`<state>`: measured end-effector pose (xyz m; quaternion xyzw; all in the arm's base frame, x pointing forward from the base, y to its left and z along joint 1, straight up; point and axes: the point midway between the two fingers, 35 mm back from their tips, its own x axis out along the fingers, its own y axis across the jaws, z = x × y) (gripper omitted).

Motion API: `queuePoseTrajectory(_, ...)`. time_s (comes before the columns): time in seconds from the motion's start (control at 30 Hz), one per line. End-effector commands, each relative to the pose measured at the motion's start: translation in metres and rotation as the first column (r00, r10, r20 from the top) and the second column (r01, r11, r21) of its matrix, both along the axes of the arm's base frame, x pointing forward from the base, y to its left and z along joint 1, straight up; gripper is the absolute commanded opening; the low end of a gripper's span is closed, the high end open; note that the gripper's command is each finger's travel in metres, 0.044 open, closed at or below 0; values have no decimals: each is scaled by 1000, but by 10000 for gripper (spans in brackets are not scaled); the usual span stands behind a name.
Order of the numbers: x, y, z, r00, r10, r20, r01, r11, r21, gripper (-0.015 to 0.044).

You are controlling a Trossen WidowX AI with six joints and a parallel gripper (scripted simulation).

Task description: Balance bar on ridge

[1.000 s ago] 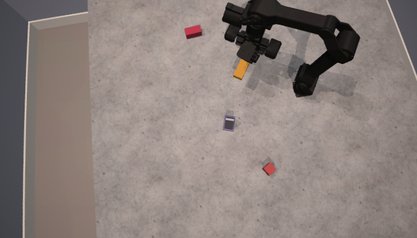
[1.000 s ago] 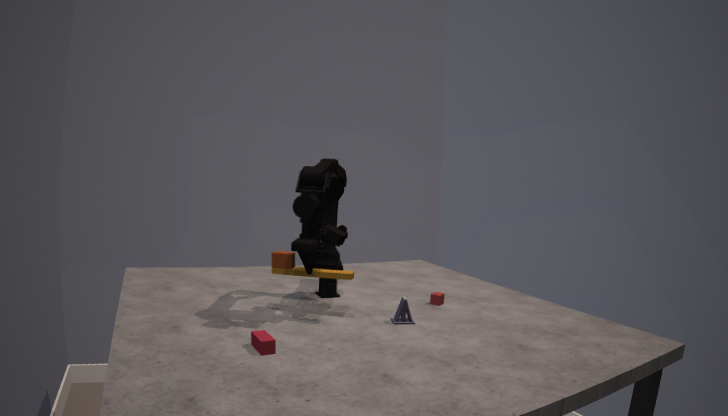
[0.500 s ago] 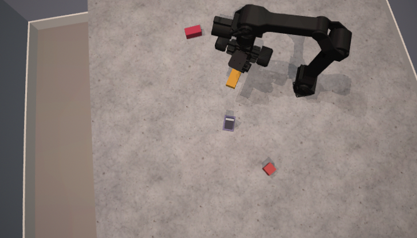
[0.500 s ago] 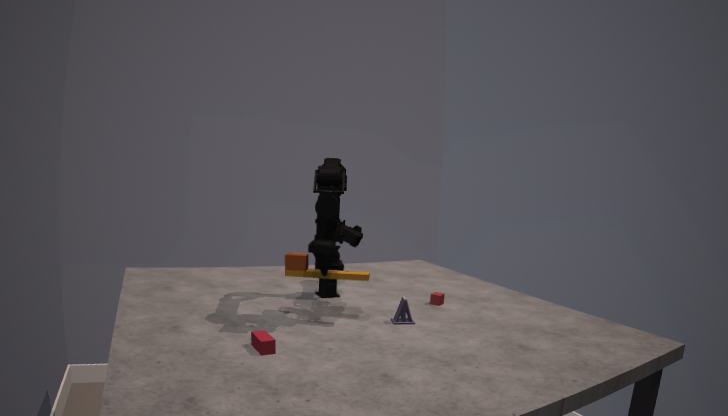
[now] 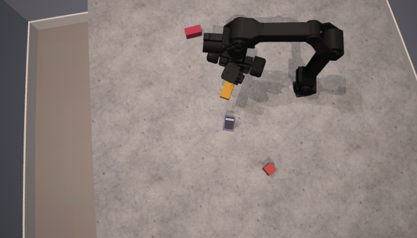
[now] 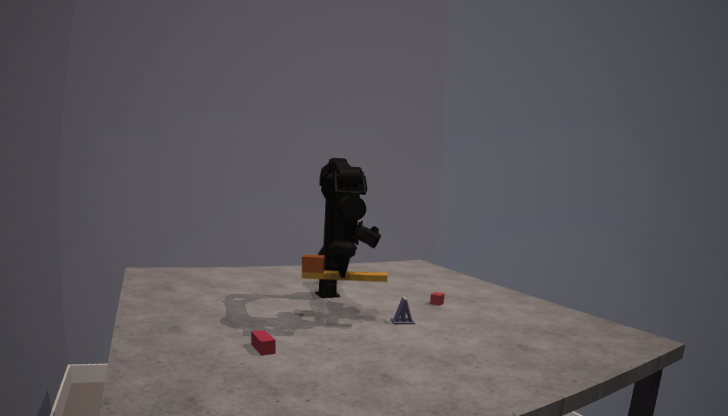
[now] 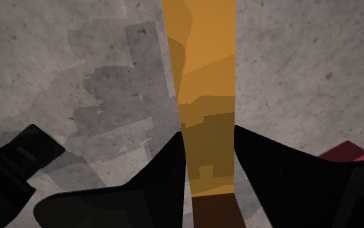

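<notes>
Bar, from above: the bar juts out from under the arm, apart from the ridge.
Bar, from the side: up off the table, nearly level, an orange block on one end.
Ridge, from the side: upright on the table, between two red blocks.
Gripper, close up: the gripper grasps the bar; the dark patch below is probably the block's face, though it is poorly lit.
</notes>
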<state>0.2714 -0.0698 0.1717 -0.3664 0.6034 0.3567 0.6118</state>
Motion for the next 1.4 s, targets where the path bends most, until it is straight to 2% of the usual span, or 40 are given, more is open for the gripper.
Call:
queuePoseTrajectory(0.0, 11, 12, 3, 1000, 11, 9, -11, 1000, 0, 0)
queuePoseTrajectory(0.7, 41, 79, 3, 996, 84, 12, -84, 996, 4, 0)
queuePoseTrajectory(1.37, 53, 153, 2, 988, 151, 14, -151, 989, 9, 0)
